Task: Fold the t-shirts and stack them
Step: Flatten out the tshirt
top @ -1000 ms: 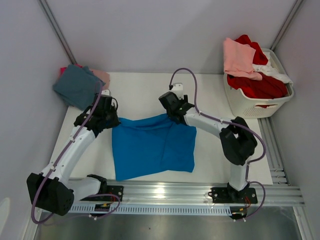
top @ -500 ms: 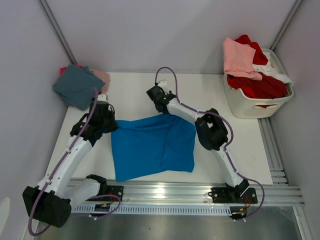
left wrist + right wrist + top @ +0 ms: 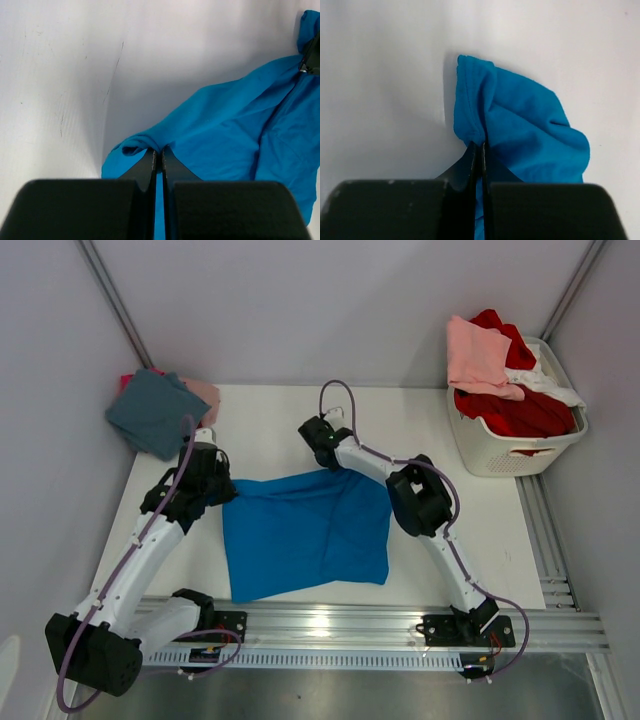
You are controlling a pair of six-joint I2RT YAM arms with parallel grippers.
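A bright blue t-shirt (image 3: 305,532) lies spread in the middle of the white table. My left gripper (image 3: 222,488) is shut on its far left corner, blue cloth (image 3: 225,135) pinched between the black fingers (image 3: 145,167). My right gripper (image 3: 328,462) is shut on the far edge near the top middle, with a bunched fold (image 3: 512,125) rising past the fingertips (image 3: 476,150). A folded teal t-shirt (image 3: 155,412) lies on a pink one (image 3: 206,392) at the far left corner. Pink (image 3: 478,355), red (image 3: 515,410) and white (image 3: 550,388) t-shirts fill the basket.
The white slatted laundry basket (image 3: 500,455) stands at the far right of the table. Grey walls close in on three sides. An aluminium rail (image 3: 380,625) runs along the near edge, carrying both arm bases.
The right gripper has swung left along the shirt's far edge and closed on the cloth. The left gripper keeps its hold on the left corner.
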